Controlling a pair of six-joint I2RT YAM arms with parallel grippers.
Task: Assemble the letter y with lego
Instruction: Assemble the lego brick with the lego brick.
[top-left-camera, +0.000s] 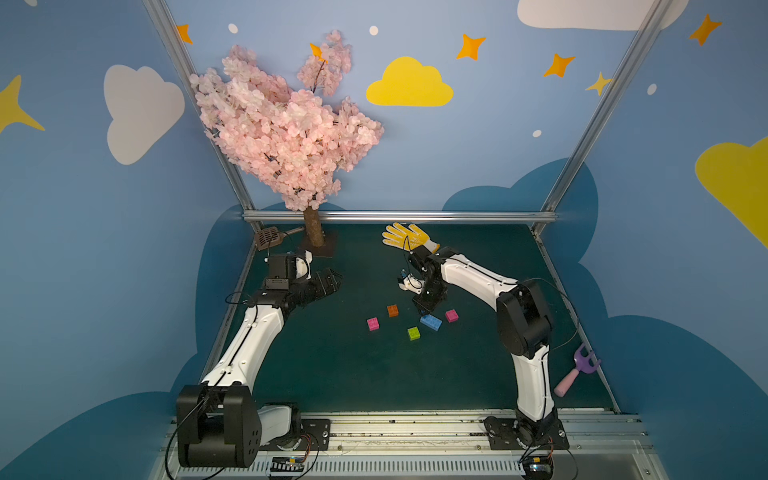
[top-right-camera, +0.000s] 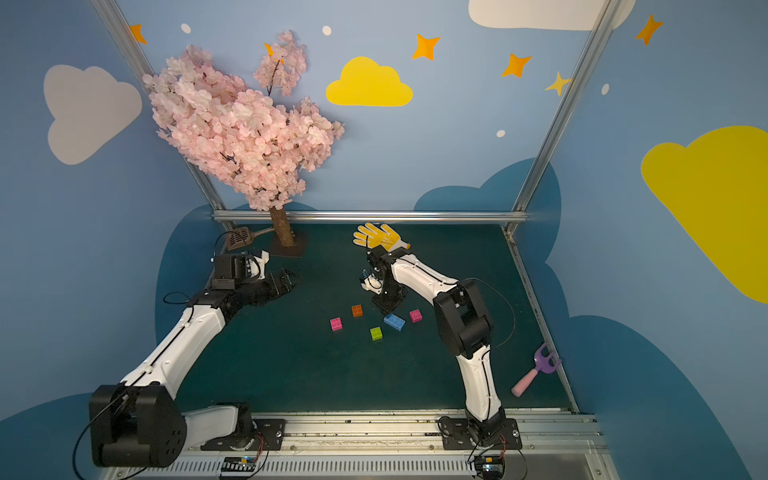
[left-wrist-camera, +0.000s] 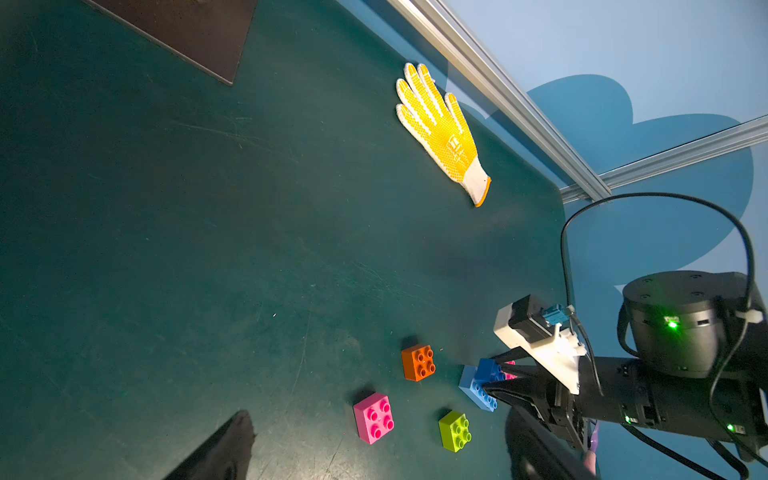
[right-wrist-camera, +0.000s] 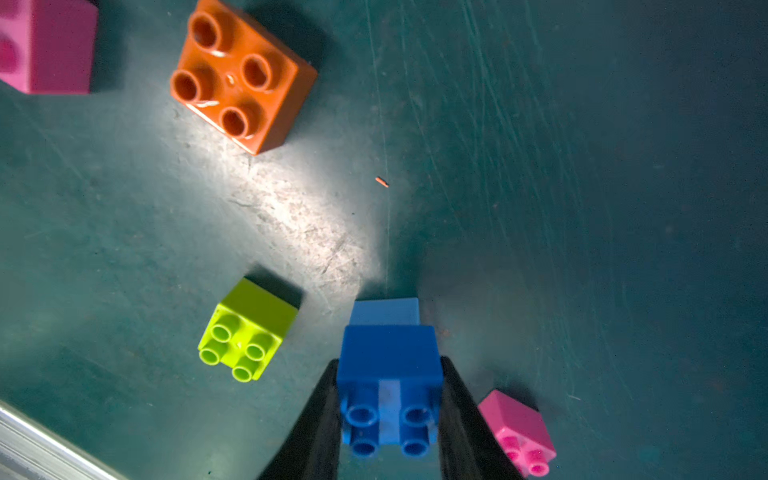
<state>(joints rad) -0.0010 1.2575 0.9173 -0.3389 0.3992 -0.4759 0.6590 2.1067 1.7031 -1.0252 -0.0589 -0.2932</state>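
Observation:
My right gripper is shut on a blue brick. That brick is over one end of the longer light-blue brick; whether they touch I cannot tell. Loose on the green mat lie an orange brick, a lime green brick, a pink brick and another pink brick. No letter y is in view. My left gripper hangs open and empty at the back left, far from the bricks.
A yellow glove lies at the back behind the right arm. A pink blossom tree on a dark base and a brown scoop stand at the back left. A purple and pink toy fork rests at the right edge.

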